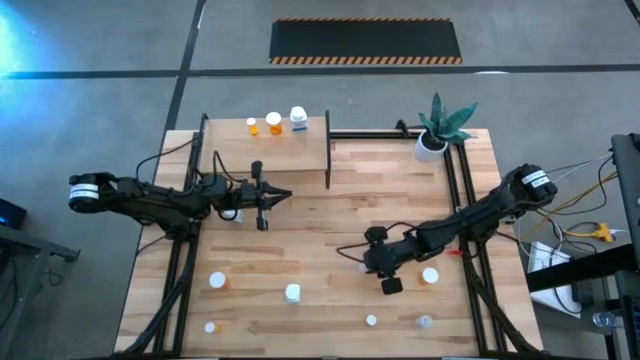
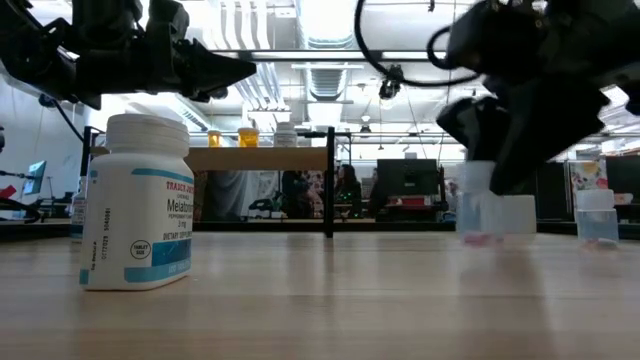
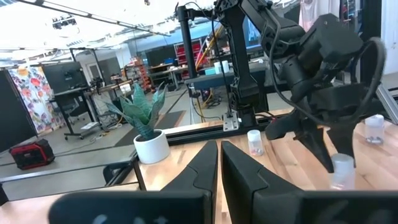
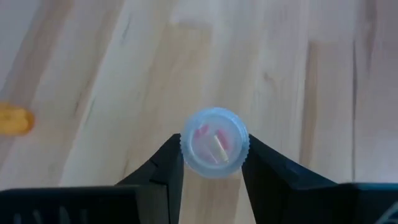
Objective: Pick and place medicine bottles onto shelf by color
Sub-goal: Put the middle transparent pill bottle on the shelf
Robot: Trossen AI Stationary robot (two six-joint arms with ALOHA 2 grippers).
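We can barely see the clear bottle [image 4: 214, 149] in the overhead view: the right end effector [image 1: 368, 256] covers most of it on the bench [image 1: 320, 300], right of centre and toward the near edge. Its wrist camera shows the two fingers pressed against either side of the bottle's ribbed, see-through cap, pink and pale pills visible through it, so we read this as a grip on the bottle. From bench height the same bottle is a blur under the dark arm.

The left end effector [image 1: 283, 196] hangs above the bench just near of the shelf [image 1: 300, 158], its fingers closed together and holding nothing.

The only writing we can make out is on the white bottle [image 2: 136, 203] closest to the low camera: a teal label beginning "TRADER" and "Melat", the rest cut off by the curve of the bottle.

On the shelf at the far left stand two orange bottles [image 1: 273, 124] and a white-capped bottle [image 1: 298, 118]; their labels are too small to read. More bottles are scattered along the near part of the bench, among them an orange one [image 1: 217, 281] at left and another [image 1: 430, 275] just right of the right arm. A potted plant [image 1: 436, 132] stands at the far right corner.
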